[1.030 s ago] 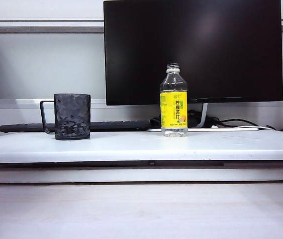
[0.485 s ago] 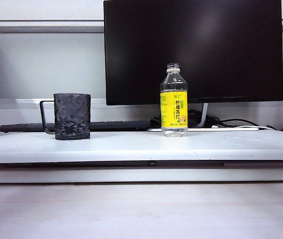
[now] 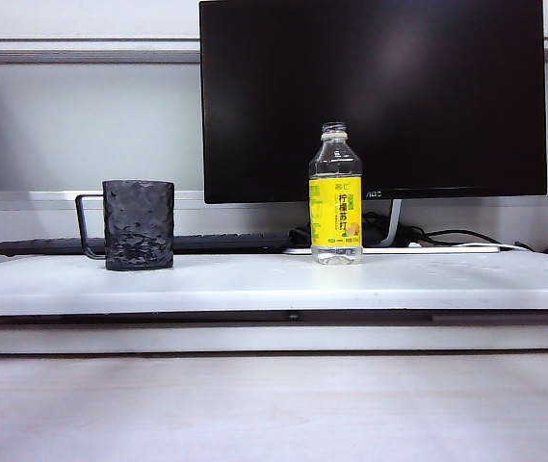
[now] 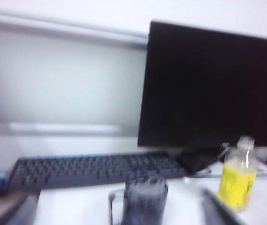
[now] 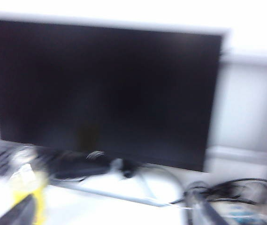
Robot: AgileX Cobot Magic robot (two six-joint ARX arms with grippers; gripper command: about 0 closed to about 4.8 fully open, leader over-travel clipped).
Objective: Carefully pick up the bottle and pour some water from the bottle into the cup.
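The bottle (image 3: 335, 192) stands upright and capless on the white shelf (image 3: 399, 284) in front of the monitor, its yellow label facing the exterior view. The dark dimpled cup (image 3: 138, 224) stands to its left, handle pointing left. Neither gripper shows in the exterior view. In the blurred left wrist view my left gripper (image 4: 118, 212) is open, its fingers (image 4: 18, 213) spread wide, with the cup (image 4: 145, 199) ahead between them and the bottle (image 4: 239, 180) off to one side. My right gripper (image 5: 110, 207) is open too, holding nothing, one of its fingers (image 5: 18, 213) in front of the bottle (image 5: 27, 185).
A large black monitor (image 3: 375, 96) rises behind the bottle. A black keyboard (image 3: 225, 241) lies behind the cup, and cables (image 3: 466, 236) trail at the back right. A lower pale tabletop (image 3: 274, 409) lies in front of the shelf.
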